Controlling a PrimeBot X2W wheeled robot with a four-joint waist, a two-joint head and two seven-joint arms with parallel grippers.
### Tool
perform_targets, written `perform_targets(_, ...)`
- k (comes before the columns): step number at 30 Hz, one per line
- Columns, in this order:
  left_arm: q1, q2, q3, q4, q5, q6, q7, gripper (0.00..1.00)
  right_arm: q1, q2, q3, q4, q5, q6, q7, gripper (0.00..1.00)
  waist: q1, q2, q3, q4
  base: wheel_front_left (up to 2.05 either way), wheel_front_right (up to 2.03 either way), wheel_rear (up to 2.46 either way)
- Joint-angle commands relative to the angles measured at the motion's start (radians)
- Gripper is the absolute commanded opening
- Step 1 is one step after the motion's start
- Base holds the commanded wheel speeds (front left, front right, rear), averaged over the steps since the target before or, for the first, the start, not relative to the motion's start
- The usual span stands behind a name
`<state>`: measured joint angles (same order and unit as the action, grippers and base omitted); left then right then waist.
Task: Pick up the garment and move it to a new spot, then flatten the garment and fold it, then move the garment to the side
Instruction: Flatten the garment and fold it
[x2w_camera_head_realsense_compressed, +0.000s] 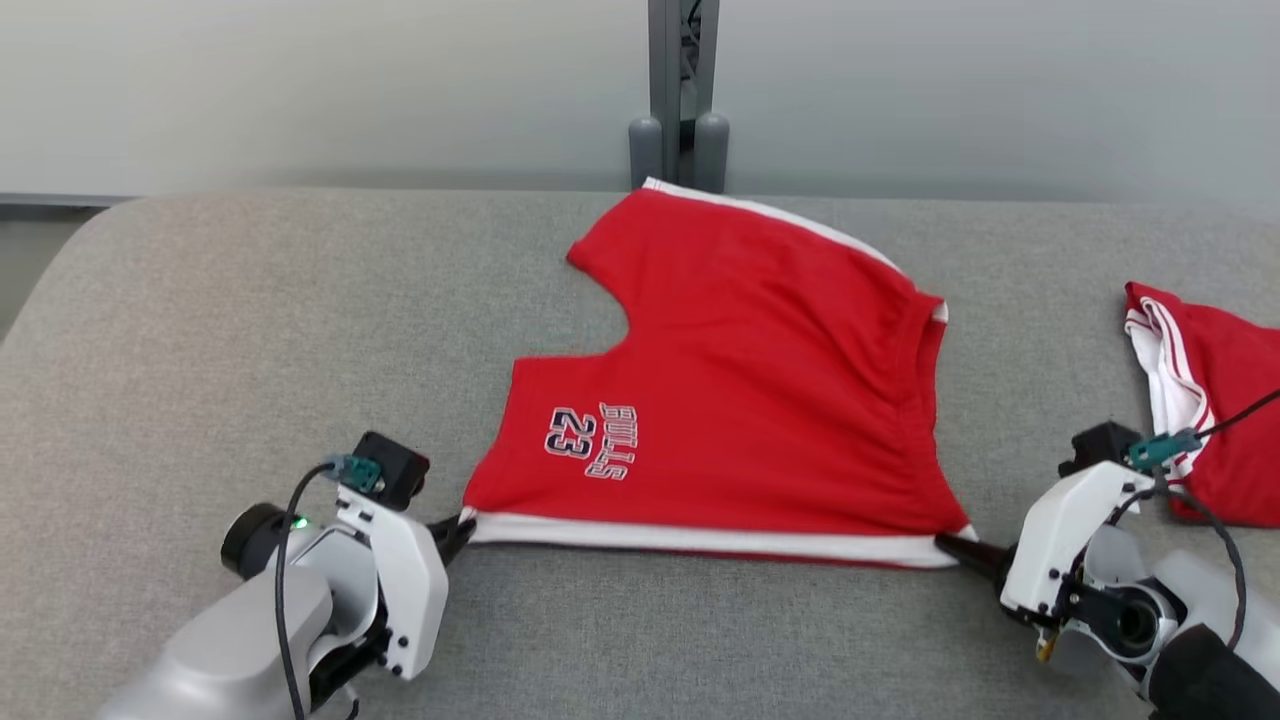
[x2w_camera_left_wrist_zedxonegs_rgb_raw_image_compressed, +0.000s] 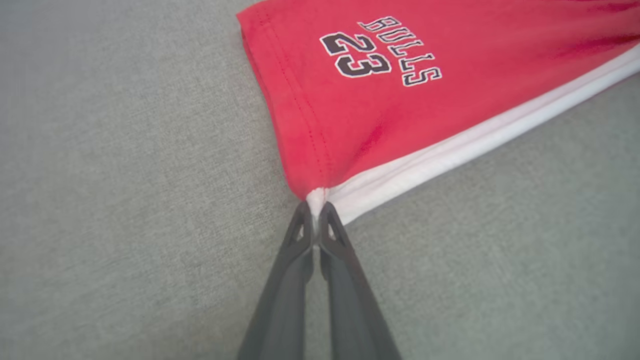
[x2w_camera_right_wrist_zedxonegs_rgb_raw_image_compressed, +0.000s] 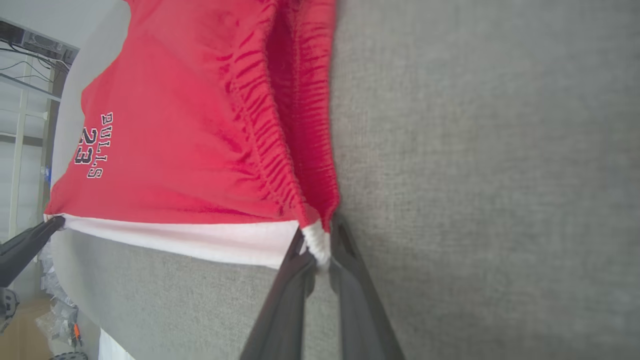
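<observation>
The garment (x2w_camera_head_realsense_compressed: 740, 390) is a pair of red shorts with a white side stripe and "BULLS 23" print, spread across the grey padded table (x2w_camera_head_realsense_compressed: 200, 330). Its near white-striped edge is stretched between both grippers. My left gripper (x2w_camera_head_realsense_compressed: 462, 526) is shut on the near left corner, seen close in the left wrist view as the garment (x2w_camera_left_wrist_zedxonegs_rgb_raw_image_compressed: 400, 90) pinched by the left gripper (x2w_camera_left_wrist_zedxonegs_rgb_raw_image_compressed: 315, 212). My right gripper (x2w_camera_head_realsense_compressed: 948, 542) is shut on the near right corner at the elastic waistband; the right wrist view shows the garment (x2w_camera_right_wrist_zedxonegs_rgb_raw_image_compressed: 175, 130) gripped by the right gripper (x2w_camera_right_wrist_zedxonegs_rgb_raw_image_compressed: 320, 250).
A second red and white garment (x2w_camera_head_realsense_compressed: 1215, 400) lies bunched at the table's right edge, just beyond my right wrist. A grey post (x2w_camera_head_realsense_compressed: 680, 90) stands behind the far edge of the table. Open grey surface lies to the left and near side.
</observation>
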<state>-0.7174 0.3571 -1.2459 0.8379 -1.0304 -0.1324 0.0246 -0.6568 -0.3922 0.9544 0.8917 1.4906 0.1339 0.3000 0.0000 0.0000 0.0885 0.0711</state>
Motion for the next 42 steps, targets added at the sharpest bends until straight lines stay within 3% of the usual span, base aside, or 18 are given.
perform_targets(1,0.021,0.033,-0.004,-0.005,-0.002,0.003,0.017,0.00,0.033,-0.024,0.009,-0.004,0.009,-0.006,0.026,0.00,0.0000,0.0000,-0.021,0.002,0.00,0.00,0.00)
perform_targets(12,0.115,0.170,-0.028,-0.223,-0.039,0.003,0.230,0.00,0.137,-0.087,0.039,-0.130,0.086,-0.006,0.222,0.00,0.0000,0.0000,-0.098,0.023,0.00,0.00,0.00)
perform_targets(14,0.140,0.230,-0.030,-0.321,-0.054,0.003,0.311,0.00,0.169,-0.099,0.036,-0.162,0.120,-0.005,0.269,0.00,0.0000,0.0000,-0.113,0.024,0.00,0.00,0.00)
perform_targets(25,0.178,0.370,-0.027,-0.526,-0.108,0.007,0.439,0.00,0.263,-0.139,0.023,-0.230,0.200,-0.005,0.357,0.00,0.0000,0.0000,-0.138,0.021,0.00,0.00,0.00)
perform_targets(30,0.142,0.399,-0.026,-0.551,-0.053,0.017,0.450,0.00,0.278,-0.127,-0.009,-0.272,0.242,-0.005,0.341,0.00,0.0000,0.0000,-0.131,0.013,0.00,0.00,0.00)
perform_targets(35,0.095,0.401,0.022,-0.576,-0.074,0.040,0.436,0.00,0.272,-0.117,-0.046,-0.341,0.274,-0.003,0.313,0.00,0.0000,0.0000,-0.113,-0.012,0.00,0.00,0.00)
perform_targets(42,-0.030,0.392,0.075,-0.552,-0.015,0.077,0.412,0.00,0.230,-0.093,-0.091,-0.404,0.268,-0.003,0.236,0.00,0.0000,0.0000,-0.075,-0.068,0.00,0.00,0.00)
